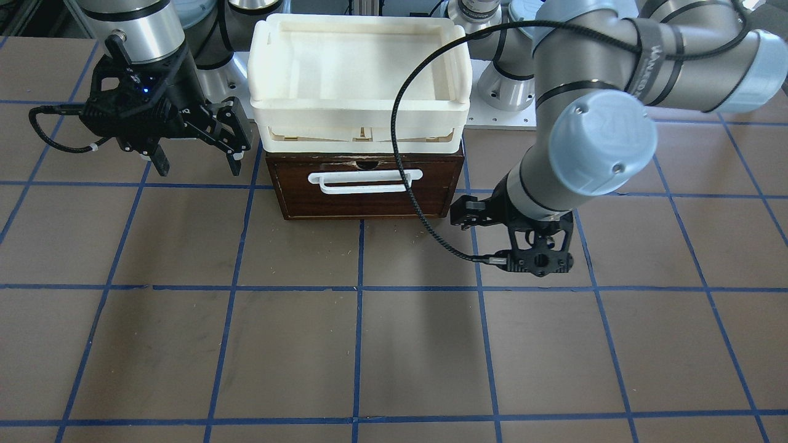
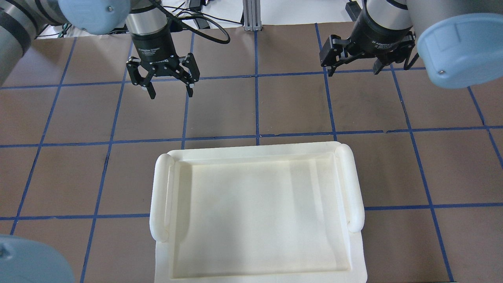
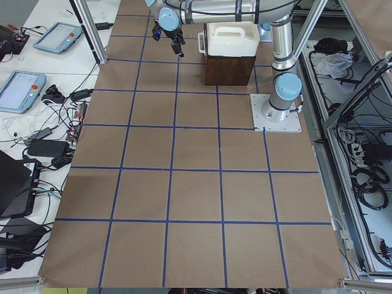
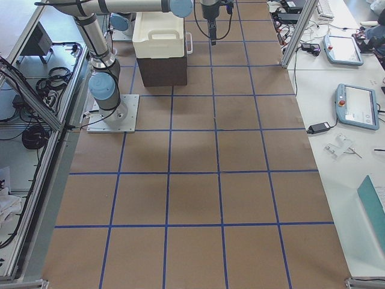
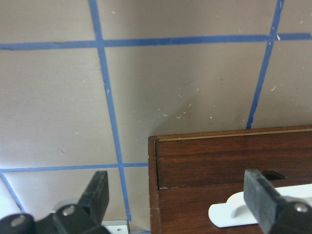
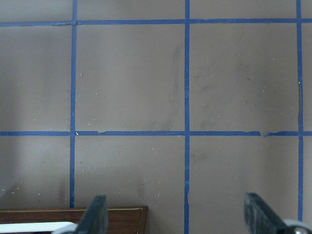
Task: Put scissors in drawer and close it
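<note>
The dark-brown drawer (image 1: 369,206) is pushed in, its white handle (image 1: 366,181) on the near side, and stacked white trays (image 1: 360,120) stand on top. The right gripper (image 1: 198,157) hangs spread wide at the view's left. The left gripper (image 1: 486,214) is just beside the drawer's right corner.

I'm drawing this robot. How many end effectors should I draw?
2. The left end effector hovers open by one front corner of the drawer; the right end effector hovers open by the opposite corner. Neither holds anything.
</note>
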Robot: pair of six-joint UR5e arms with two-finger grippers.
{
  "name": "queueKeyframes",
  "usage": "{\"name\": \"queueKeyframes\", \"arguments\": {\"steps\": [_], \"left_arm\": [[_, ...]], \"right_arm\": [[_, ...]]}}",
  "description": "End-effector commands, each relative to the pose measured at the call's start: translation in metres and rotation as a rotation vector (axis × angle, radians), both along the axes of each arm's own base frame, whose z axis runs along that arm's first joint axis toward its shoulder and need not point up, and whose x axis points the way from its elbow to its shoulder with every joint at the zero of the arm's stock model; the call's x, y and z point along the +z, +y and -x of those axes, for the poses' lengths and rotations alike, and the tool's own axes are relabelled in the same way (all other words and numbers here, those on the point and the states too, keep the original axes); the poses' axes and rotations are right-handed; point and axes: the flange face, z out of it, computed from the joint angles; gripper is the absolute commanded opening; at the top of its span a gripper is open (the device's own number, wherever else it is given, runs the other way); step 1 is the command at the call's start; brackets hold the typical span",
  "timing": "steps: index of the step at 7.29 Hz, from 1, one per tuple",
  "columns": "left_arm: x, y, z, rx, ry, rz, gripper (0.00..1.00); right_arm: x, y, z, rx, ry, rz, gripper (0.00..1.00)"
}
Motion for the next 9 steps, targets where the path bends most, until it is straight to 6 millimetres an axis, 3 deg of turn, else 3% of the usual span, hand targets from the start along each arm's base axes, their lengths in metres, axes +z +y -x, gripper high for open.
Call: {"name": "queueKeyframes", "arguments": {"steps": [1,3,4,7,9], "left_arm": [[0.071,0.028,-0.021,0.003,-0.021,0.153,1.0],[0.117,0.067,-0.02,0.001,-0.027,0.234,1.0],[0.12,0.081,-0.019,0.01,-0.022,0.258,1.0],[0.101,0.096,-0.021,0.008,0.006,0.288,1.0],[0.106,0.108,-0.017,0.002,0.016,0.269,1.0]], "right_arm": [[-0.008,0.005,0.0,-0.001,0.002,-0.056,1.0],[-0.006,0.006,0.0,-0.002,0.003,-0.048,1.0],[-0.006,0.005,0.0,0.001,0.003,-0.047,1.0],[-0.005,0.002,0.0,-0.014,-0.007,-0.028,1.0],[0.001,-0.005,-0.002,-0.014,-0.01,0.042,1.0]]}}
